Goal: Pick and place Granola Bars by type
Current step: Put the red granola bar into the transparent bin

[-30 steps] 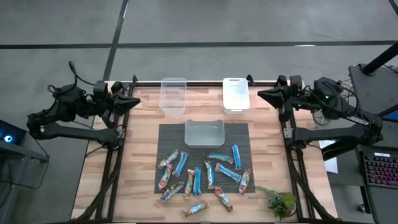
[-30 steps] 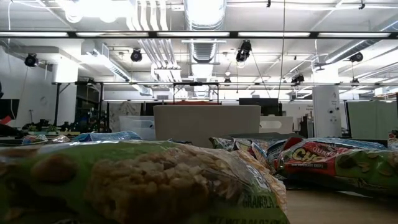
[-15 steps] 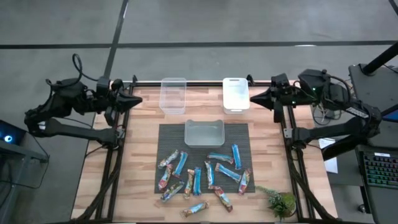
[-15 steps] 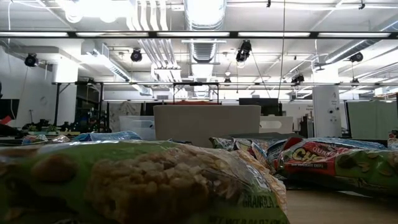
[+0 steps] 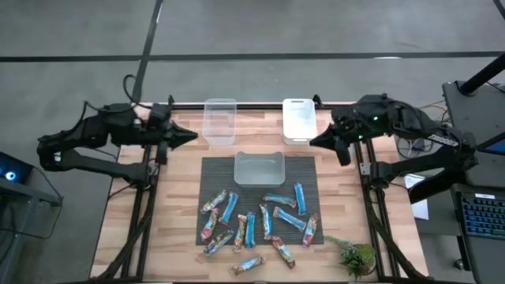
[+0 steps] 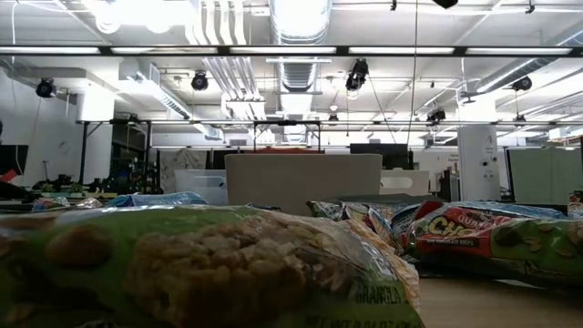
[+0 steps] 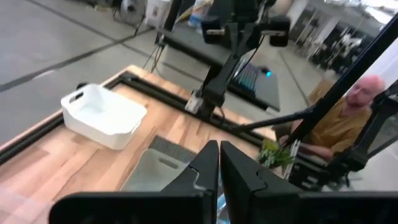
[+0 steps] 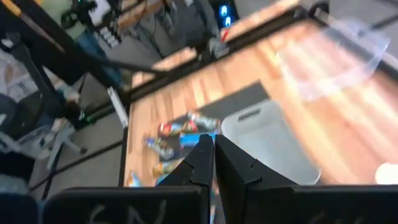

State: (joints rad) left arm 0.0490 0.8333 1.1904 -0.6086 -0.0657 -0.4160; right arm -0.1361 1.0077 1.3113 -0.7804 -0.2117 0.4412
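Wooden tabletop (image 5: 181,197) with a dark ribbed mat (image 5: 217,177), scattered wrapped bars and three plastic tubs, both arms held high at the far corners.

About a dozen slim granola bars (image 5: 256,223), some in shiny blue wrappers and others in red, tan and orange, are seen lying loose on the near half of the mat, their long axes pointing every way. A clear rectangular tub (image 5: 258,167) is set just beyond them, with a taller clear tub (image 5: 220,121) and a white tub (image 5: 299,119) at the far edge. The left gripper (image 5: 192,135) and the right gripper (image 5: 314,142) are both held with jaws together on nothing, well apart from the bars, which lie toward the near edge from each. Neither arm is judged clearly nearer; the blue bar (image 5: 300,197) at the right of the pile is judged closer to the right one.
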